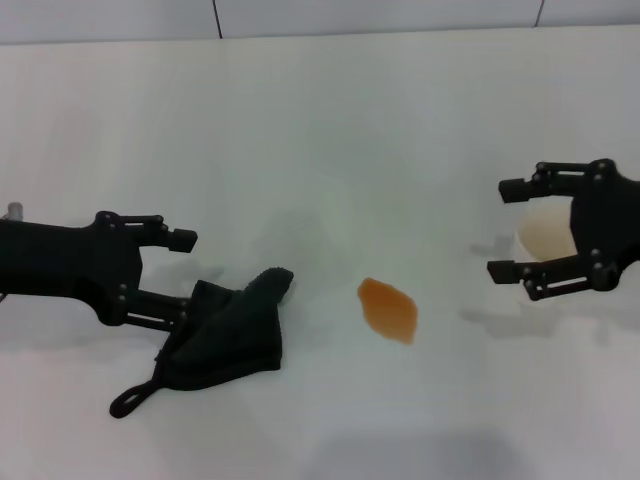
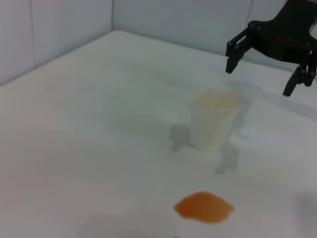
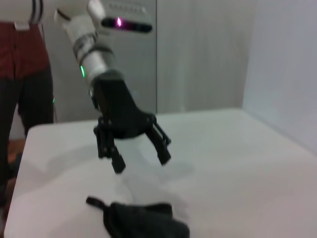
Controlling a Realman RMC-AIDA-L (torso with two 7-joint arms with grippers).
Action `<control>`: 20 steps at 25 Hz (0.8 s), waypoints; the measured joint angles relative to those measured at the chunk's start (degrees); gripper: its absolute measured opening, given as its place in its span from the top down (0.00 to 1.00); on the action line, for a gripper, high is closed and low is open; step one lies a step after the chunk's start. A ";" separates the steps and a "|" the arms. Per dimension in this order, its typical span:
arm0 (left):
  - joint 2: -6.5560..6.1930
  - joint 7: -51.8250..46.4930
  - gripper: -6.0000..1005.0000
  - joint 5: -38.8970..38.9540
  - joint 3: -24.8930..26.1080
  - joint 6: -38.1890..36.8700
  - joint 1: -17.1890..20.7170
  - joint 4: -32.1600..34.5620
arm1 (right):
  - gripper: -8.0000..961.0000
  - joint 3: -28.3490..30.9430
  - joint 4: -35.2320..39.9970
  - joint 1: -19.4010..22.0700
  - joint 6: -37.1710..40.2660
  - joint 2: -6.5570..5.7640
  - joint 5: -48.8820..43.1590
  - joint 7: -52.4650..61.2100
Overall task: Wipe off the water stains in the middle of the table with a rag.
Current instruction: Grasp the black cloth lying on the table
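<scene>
A white paper cup (image 2: 213, 119) stands at the head view's right edge, partly behind the right hand (image 1: 515, 230), whose fingers are spread and grasp nothing; its contents cannot be told. The water stains (image 1: 388, 308) form one orange-brown translucent patch at centre frame on the white surface (image 1: 330, 130). The black rag (image 1: 235, 335), loop trailing toward lower left, lies crumpled by the left hand (image 1: 185, 275), released above it. No writing shows.
</scene>
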State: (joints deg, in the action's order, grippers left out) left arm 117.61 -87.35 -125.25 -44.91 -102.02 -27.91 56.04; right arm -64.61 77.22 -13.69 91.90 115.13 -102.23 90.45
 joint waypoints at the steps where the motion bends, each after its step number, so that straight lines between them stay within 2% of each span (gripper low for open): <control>1: -0.23 -1.26 0.12 -0.56 -0.34 -0.16 -0.07 0.34 | 0.10 -0.54 0.50 -0.27 -0.21 0.00 -0.85 1.01; 6: -1.18 -7.39 0.12 -5.70 -1.07 -2.76 -1.49 2.91 | 0.10 -2.55 2.07 -0.84 -0.64 0.00 -1.52 2.62; 12: -1.21 -14.46 0.12 -14.93 -4.18 -3.80 -4.39 4.72 | 0.10 -3.13 2.58 -1.04 -0.37 0.00 -1.45 3.44; 16: -0.53 -16.37 0.12 -20.14 -4.74 -3.45 -6.54 4.96 | 0.10 -4.52 3.76 -0.82 -0.28 0.00 -1.23 4.19; 20: 0.66 -16.48 0.12 -21.43 -5.24 -2.95 -8.48 4.95 | 0.10 -6.05 4.43 -0.66 -0.56 0.06 -1.16 4.33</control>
State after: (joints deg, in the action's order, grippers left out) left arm 118.27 -103.83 -146.68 -50.15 -104.98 -36.39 60.99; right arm -70.65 81.65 -14.34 91.34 115.20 -103.39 94.77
